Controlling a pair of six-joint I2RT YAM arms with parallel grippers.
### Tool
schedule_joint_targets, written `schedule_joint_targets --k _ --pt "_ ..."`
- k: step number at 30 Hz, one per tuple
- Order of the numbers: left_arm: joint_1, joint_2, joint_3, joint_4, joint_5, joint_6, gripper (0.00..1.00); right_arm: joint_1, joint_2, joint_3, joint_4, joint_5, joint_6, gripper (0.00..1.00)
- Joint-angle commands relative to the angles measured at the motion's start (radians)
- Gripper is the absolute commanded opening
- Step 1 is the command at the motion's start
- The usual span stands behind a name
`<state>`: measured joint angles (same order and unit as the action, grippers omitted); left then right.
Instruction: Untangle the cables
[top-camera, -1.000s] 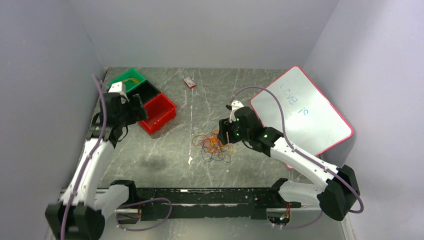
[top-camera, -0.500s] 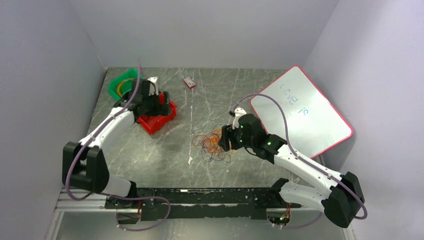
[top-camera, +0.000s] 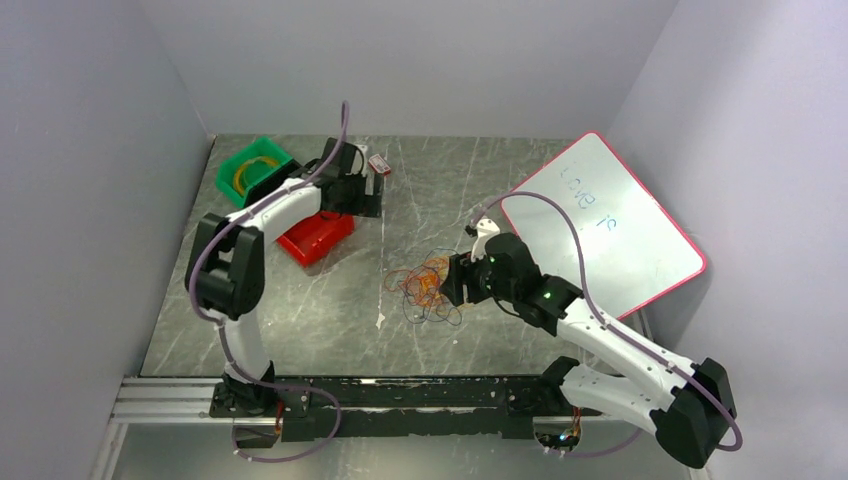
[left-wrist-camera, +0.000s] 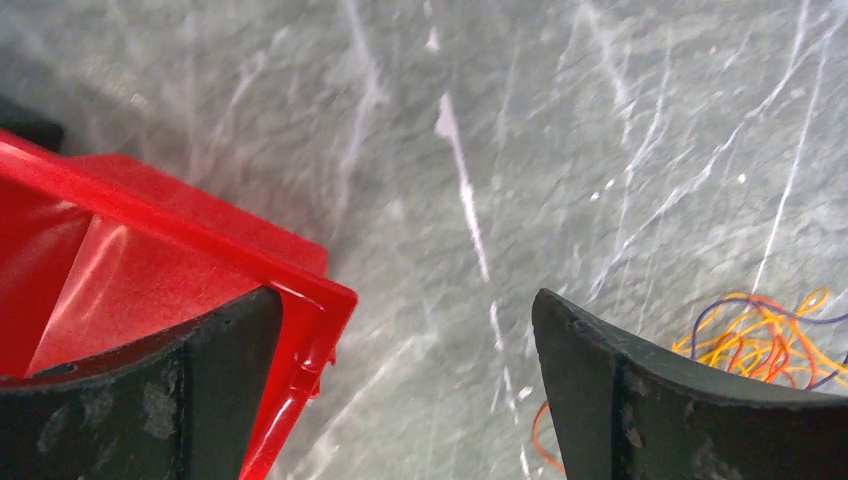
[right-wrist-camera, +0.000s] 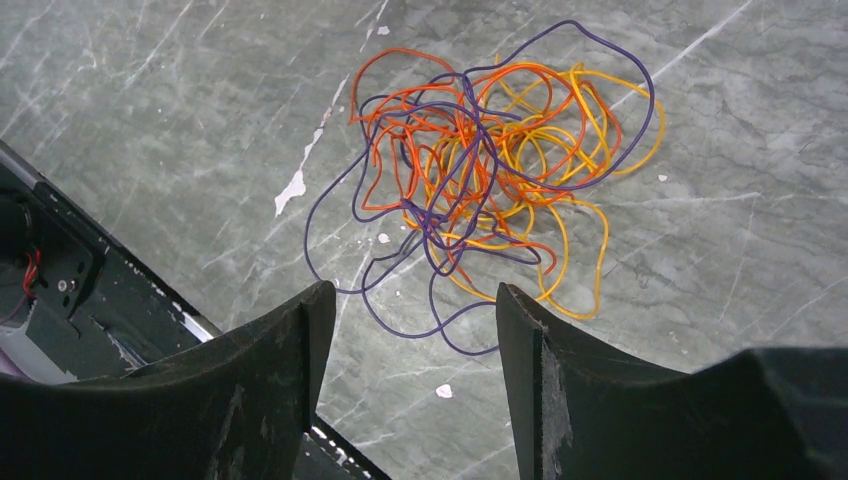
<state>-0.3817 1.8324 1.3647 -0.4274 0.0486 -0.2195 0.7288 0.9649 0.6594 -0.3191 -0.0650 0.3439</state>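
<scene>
In the upper left of the top view, the green bin (top-camera: 255, 168) is holding what look like some yellow loops, and the red bin (top-camera: 318, 238) is standing just past the black one beside it. We are holding the left gripper (left-wrist-camera: 405, 395) over the corner of the red bin, with its jaws wide apart and nothing between them. It is well apart from the heap.

In the middle of the bench (top-camera: 300, 320) the cables (right-wrist-camera: 480, 170) are lying in one loose knot of orange, yellow and purple strands. Just right of it, we are hovering the right gripper (right-wrist-camera: 408, 340) above the lower edge of the heap. Its jaws are apart too, and they are gripping nothing. Farther right, the whiteboard (top-camera: 610, 225) is lying out of the way.

We are judging that the step in hand is to pick one strand. To do it well, we think the right gripper should go down on the purple loop (right-wrist-camera: 438, 332) at the lower edge, because there it is lying alone on the bench. The jaws should close on this single strand only and then pull slowly outward. If the whole knot is starting to follow, the left gripper could come and press the heap down.
</scene>
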Motion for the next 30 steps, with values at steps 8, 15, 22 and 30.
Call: schedule_joint_targets --k 8,15,22,30 --pt "-0.015 0.288 0.429 0.001 0.05 0.04 0.99 0.006 -0.069 -0.025 -0.026 0.007 0.024 0.64" --pt "0.056 0.428 0.666 -0.004 0.105 0.022 0.99 0.006 -0.097 -0.027 -0.051 0.022 0.049 0.64" --pt "0.111 0.227 0.502 0.099 0.099 -0.012 0.99 0.005 -0.136 -0.019 -0.099 0.152 0.113 0.64" --pt "0.118 -0.202 0.22 0.134 0.05 -0.043 0.99 0.003 -0.153 -0.043 -0.065 0.402 0.265 0.66"
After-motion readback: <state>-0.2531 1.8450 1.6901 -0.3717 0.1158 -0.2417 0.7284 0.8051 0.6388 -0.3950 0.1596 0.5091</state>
